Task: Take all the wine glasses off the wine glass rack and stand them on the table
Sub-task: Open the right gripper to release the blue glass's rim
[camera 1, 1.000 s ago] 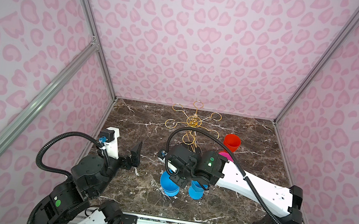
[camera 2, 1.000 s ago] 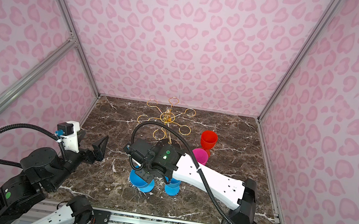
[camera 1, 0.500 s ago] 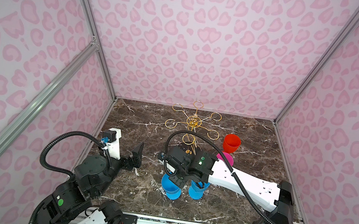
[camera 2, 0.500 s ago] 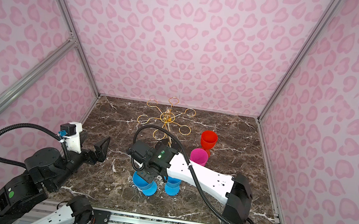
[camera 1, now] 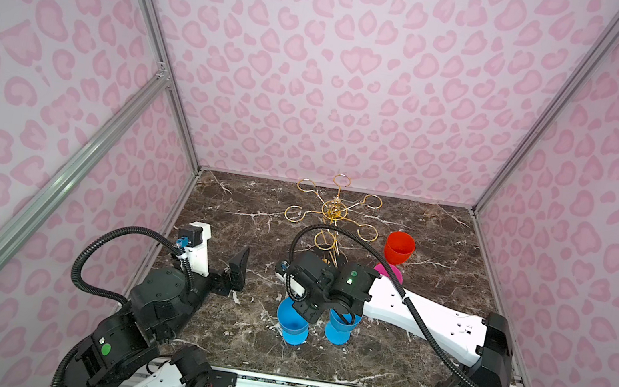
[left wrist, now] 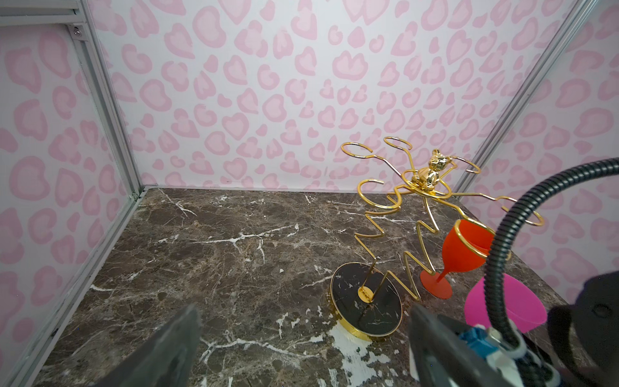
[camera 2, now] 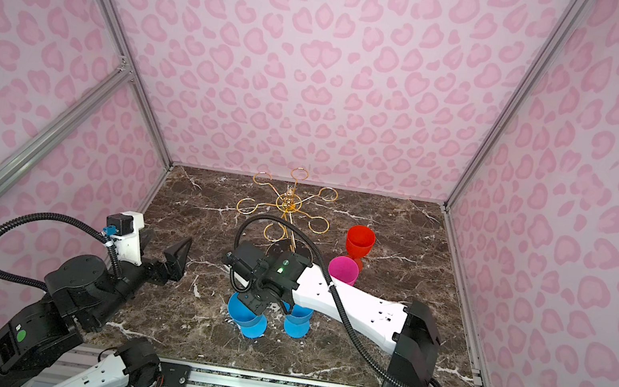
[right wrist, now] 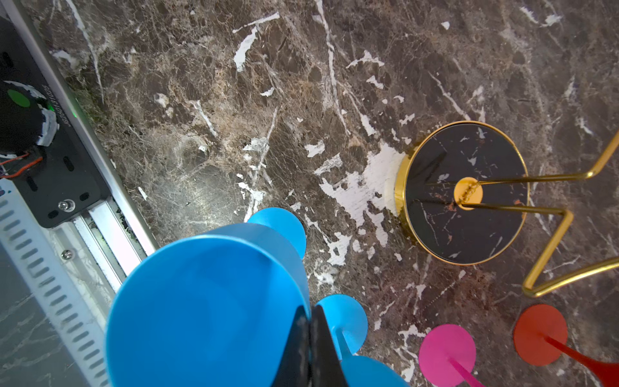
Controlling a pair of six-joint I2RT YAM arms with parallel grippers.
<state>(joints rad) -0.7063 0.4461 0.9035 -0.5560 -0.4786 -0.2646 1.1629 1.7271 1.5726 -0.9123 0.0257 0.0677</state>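
Right gripper [right wrist: 310,348] is clamped on the rim of the blue wine glass [right wrist: 207,308], gripping from above to set its foot on the table [right wrist: 234,100], the wine glass rack [camera 1: 334,211] standing clear beyond, while the left gripper [left wrist: 301,345] hangs spread wide, idle.
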